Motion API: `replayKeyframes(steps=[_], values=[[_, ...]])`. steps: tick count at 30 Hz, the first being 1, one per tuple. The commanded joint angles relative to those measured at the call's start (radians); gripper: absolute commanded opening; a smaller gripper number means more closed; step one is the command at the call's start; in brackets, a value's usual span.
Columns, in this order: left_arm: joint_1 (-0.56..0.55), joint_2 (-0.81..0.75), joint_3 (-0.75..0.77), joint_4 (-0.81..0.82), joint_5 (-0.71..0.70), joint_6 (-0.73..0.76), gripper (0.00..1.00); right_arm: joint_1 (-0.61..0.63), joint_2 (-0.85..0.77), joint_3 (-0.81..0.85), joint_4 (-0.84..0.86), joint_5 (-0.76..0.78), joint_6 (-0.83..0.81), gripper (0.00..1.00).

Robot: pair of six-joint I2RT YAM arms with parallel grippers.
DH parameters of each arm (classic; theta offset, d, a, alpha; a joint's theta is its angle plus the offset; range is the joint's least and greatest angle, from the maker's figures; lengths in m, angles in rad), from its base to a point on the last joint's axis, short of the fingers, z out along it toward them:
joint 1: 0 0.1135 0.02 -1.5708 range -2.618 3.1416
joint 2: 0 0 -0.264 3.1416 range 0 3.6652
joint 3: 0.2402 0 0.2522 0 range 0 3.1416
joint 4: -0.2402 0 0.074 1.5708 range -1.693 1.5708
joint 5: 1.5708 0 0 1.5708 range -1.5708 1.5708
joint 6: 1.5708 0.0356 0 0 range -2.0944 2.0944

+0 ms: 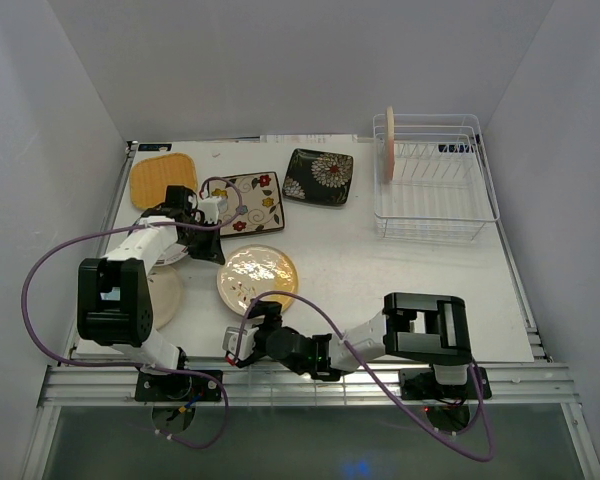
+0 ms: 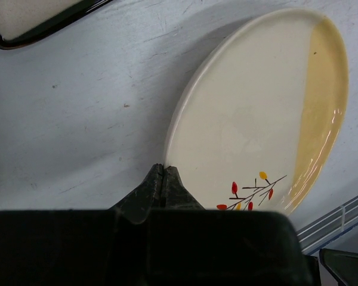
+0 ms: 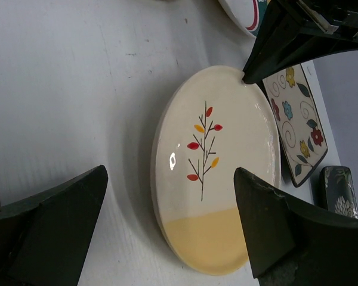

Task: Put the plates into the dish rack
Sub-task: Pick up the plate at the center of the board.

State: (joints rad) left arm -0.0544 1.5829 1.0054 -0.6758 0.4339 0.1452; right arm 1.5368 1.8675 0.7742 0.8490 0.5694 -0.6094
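Right gripper (image 3: 172, 174) wide open, empty, just short of the yellow-cream plate (image 1: 257, 278), which is held tilted off the table. Left gripper (image 2: 163, 168) closed on that plate's far-left rim. Beyond: cream floral plate (image 1: 252, 202), black floral plate (image 1: 319, 176). Dish rack (image 1: 430, 226) far right, pink-cream plate (image 1: 390, 145) upright inside.

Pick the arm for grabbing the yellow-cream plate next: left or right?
Right, probably. The right pincer is open and aimed at the yellow-cream plate; the left pincer is shut on the plate's rim.
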Motion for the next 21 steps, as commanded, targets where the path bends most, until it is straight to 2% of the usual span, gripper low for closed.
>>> replayKeyframes(steps=[1,11,21], values=[[-0.002,-0.015,0.061,-0.011,0.072,-0.019,0.00,0.005,0.025,0.049,0.019,0.050,-0.024,0.91],[-0.002,-0.009,0.073,-0.033,0.094,-0.018,0.00,0.008,0.177,0.158,0.031,0.159,-0.108,0.91],[-0.002,-0.008,0.064,-0.036,0.104,-0.012,0.00,0.005,0.240,0.226,0.044,0.219,-0.168,0.88]])
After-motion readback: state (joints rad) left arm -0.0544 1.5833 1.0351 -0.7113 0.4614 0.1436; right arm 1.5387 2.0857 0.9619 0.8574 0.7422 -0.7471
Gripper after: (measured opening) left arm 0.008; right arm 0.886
